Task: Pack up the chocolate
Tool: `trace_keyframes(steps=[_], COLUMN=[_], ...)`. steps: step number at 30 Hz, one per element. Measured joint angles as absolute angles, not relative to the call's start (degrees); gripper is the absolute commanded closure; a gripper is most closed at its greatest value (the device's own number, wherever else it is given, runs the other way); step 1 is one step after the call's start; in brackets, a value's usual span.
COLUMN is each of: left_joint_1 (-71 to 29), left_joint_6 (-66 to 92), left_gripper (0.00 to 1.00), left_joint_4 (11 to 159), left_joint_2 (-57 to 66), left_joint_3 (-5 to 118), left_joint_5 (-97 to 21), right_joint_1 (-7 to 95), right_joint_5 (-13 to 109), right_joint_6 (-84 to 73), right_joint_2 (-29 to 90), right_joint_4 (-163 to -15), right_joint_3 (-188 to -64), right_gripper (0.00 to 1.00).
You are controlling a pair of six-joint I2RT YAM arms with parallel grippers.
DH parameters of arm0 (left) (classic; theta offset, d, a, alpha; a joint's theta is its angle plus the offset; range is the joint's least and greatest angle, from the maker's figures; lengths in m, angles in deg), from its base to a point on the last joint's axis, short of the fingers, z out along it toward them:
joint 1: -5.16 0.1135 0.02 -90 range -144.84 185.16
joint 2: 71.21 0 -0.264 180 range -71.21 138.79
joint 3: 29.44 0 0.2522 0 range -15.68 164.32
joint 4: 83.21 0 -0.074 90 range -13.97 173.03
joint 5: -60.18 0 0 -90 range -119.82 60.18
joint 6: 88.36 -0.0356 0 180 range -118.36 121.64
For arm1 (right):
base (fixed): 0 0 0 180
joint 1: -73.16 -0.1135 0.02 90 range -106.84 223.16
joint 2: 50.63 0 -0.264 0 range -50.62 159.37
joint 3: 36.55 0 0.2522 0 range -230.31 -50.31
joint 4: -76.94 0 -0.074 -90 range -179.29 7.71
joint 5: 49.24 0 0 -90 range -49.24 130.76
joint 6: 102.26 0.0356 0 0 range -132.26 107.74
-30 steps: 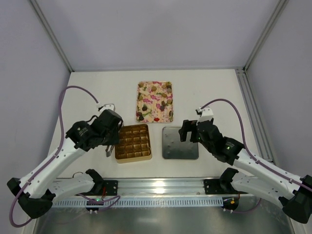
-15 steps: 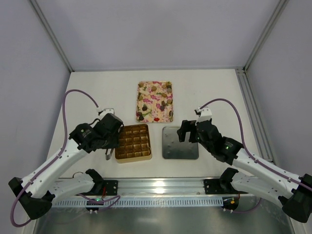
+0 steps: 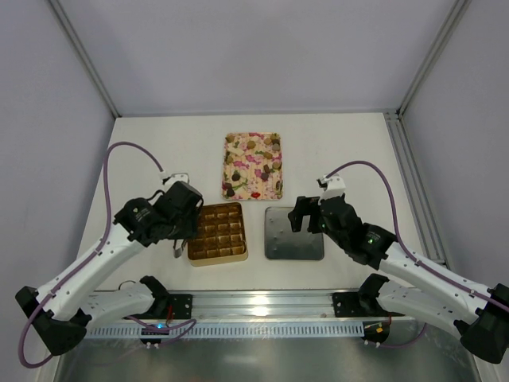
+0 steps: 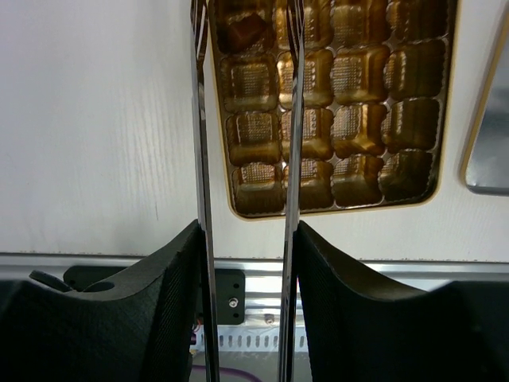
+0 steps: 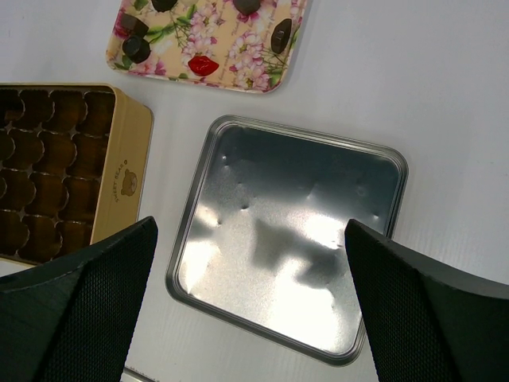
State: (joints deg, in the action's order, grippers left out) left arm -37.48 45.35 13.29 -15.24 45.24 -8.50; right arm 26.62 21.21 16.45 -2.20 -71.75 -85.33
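The square gold box [image 3: 216, 233] lies left of centre. In the left wrist view its gold cups [image 4: 362, 76] look mostly bare, and one dark-brown chocolate [image 4: 242, 30] lies tilted in a far-left cup. My left gripper [image 3: 176, 237] is over the box's left side, part open, holding thin metal tweezers [image 4: 200, 119]. The blades stand apart on either side of the chocolate without touching it. My right gripper [image 3: 307, 215] is open and empty above the grey lid [image 3: 293, 233], which lies with its shiny inside up [image 5: 286, 255].
The pink-floral tray [image 3: 253, 165] lies behind the box and holds several dark chocolates and a red lips-shaped one [image 5: 203, 64]. The metal rail [image 3: 254, 302] runs along the near edge. The gold box's side also shows in the right wrist view [image 5: 127, 159].
My left gripper has shifted slightly towards the near edge beside the gold box. The right arm has barely moved.
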Motion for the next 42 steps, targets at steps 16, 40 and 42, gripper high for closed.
trace_keyframes(steps=[16,40,42], left_joint_1=[-37.48,-37.48,-37.48], left_joint_6=[36.95,32.14,31.9], left_gripper=[0.53,0.55,0.55], left_joint_4=[23.61,33.12,33.16], left_joint_2=[9.98,37.96,39.03], left_joint_3=[66.75,82.4,82.86], left_joint_5=[-13.39,-20.61,-20.61], right_joint_1=[26.62,26.62,26.62], right_joint_5=[20.03,18.98,18.91], right_joint_6=[18.22,18.15,18.02], right_joint_2=[-4.87,-4.1,-4.1], right_joint_4=[-64.0,-60.56,-60.54], right_joint_3=[-90.34,-92.35,-92.52], right_gripper=[0.0,0.0,0.0])
